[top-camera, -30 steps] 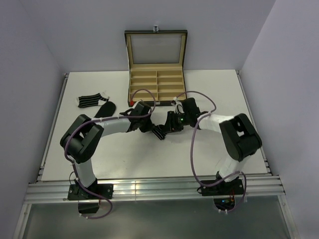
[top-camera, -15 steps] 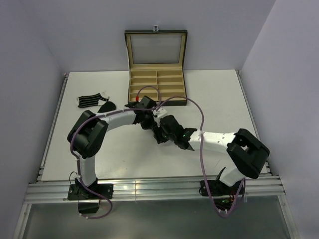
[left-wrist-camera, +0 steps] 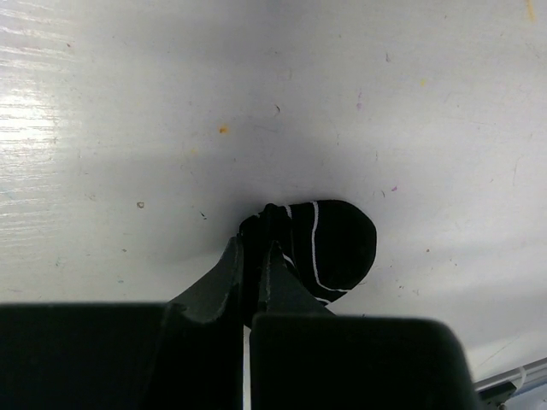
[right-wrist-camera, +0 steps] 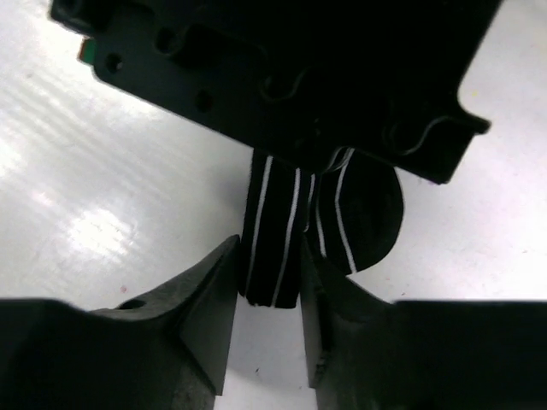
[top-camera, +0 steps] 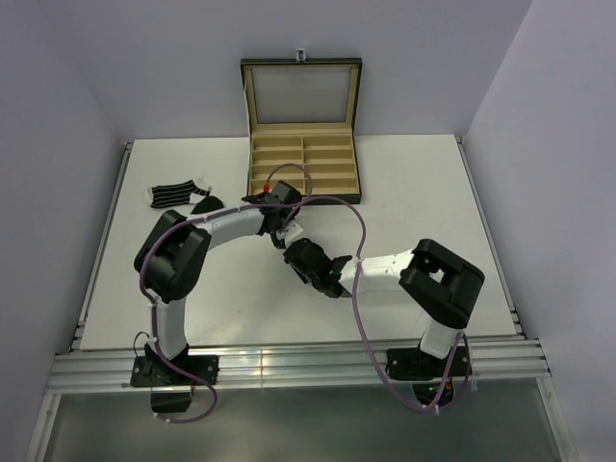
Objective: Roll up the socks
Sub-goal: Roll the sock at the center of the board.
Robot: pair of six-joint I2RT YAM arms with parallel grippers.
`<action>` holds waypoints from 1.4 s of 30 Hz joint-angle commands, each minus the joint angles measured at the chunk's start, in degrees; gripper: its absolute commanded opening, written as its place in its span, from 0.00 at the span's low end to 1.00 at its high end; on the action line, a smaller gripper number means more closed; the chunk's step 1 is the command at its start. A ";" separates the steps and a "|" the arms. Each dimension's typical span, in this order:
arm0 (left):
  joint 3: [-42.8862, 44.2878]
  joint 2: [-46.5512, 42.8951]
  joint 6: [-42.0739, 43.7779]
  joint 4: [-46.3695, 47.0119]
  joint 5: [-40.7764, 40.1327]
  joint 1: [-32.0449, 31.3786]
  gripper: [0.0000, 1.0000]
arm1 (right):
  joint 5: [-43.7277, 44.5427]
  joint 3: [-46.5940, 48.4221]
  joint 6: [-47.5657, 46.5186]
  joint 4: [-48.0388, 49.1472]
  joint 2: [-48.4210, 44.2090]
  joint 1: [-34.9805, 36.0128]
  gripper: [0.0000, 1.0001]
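Left gripper (left-wrist-camera: 255,237): pinched together on the striped sock (left-wrist-camera: 338,243), at the centre of the table (top-camera: 414,192).
Right gripper (right-wrist-camera: 267,260): fingers flanked that sock's end; clamped or not, could not tell.
Spare socks: flat striped sock (top-camera: 173,195) and black sock (top-camera: 204,206), at 10 o'clock.

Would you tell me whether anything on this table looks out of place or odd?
Nothing stands out: the black white-striped fabric sock is pinched in the left gripper, with the right gripper straddling it.

A bunched striped sock (left-wrist-camera: 329,243) lies centrally; a flat striped sock (top-camera: 171,195) and a black sock (top-camera: 205,205) lie far-left.
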 commanded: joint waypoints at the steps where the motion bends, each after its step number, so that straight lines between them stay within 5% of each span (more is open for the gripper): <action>1: -1.10 3.46 2.37 -4.83 -1.59 0.03 0.01 | 3.45 2.94 -0.69 1.11 2.26 0.66 0.34; 2: -1.37 3.29 2.11 -4.30 -1.59 0.12 0.04 | 3.27 3.03 -0.25 0.85 2.53 0.66 0.21; 6: -4.35 0.74 1.49 -1.49 -0.18 0.29 0.23 | -2.33 1.98 1.77 -0.47 1.48 -0.47 0.01; 14: -9.71 -6.46 -0.35 4.48 -0.01 1.26 0.67 | -25.71 1.18 6.25 -3.98 -4.76 -11.19 0.00; 17: -12.61 -8.57 -1.66 6.85 0.08 1.96 0.75 | -33.45 2.06 6.96 -5.83 -4.77 -14.79 0.00; 29: -22.89 -16.04 -6.06 17.84 1.58 3.19 0.76 | -61.22 8.47 10.47 -9.26 5.78 -24.47 0.00; 42: -31.16 -21.94 -8.62 28.04 0.52 3.19 0.80 | -72.31 10.67 16.10 -5.75 16.59 -30.01 0.00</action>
